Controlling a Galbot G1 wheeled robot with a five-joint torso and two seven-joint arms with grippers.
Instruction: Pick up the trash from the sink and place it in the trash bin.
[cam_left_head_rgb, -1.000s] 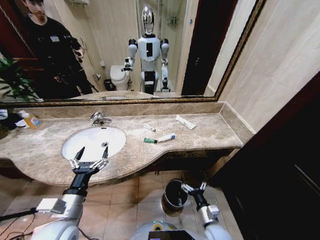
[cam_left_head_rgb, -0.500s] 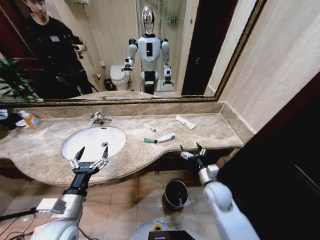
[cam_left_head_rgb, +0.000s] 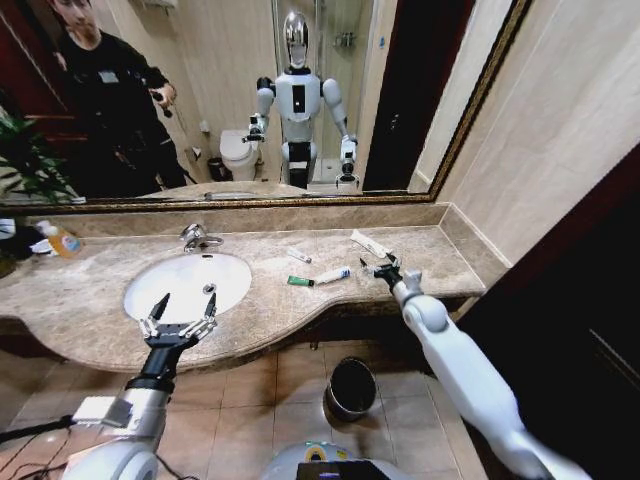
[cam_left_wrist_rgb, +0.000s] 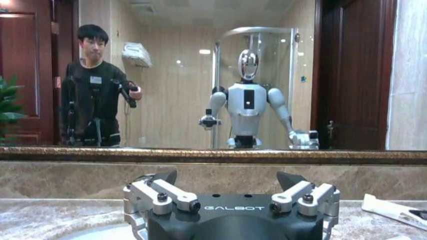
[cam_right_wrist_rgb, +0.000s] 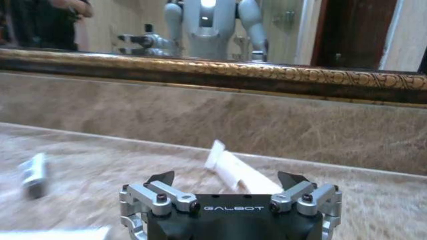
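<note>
My right gripper (cam_left_head_rgb: 382, 266) hangs spread wide and empty over the marble counter (cam_left_head_rgb: 430, 262), with the flat white packet (cam_left_head_rgb: 371, 244) just beyond its tips at about 11 o'clock; in the right wrist view the same packet (cam_right_wrist_rgb: 235, 167) lies dead ahead between the two fingers (cam_right_wrist_rgb: 160, 178). To take it well, I judge that I should lower until the tips straddle the packet's narrow width, keep them just clear of the stone, and close across the short side so the flat thing does not slide away. The white-and-blue tube (cam_left_head_rgb: 333, 275) and the little green packet (cam_left_head_rgb: 300, 282) lie near at 9 o'clock of the gripper, the thin white stick (cam_left_head_rgb: 299, 256) farther at 10 o'clock; all sit on the counter, outside the sink (cam_left_head_rgb: 188, 284). The trash bin (cam_left_head_rgb: 352, 388) stands on the floor at 6 o'clock. My left gripper (cam_left_head_rgb: 180, 312) is parked, likewise spread and empty, at the sink's near rim. Compared with a second ago, the right arm has risen from beside the bin to the counter; the left has not moved.
</note>
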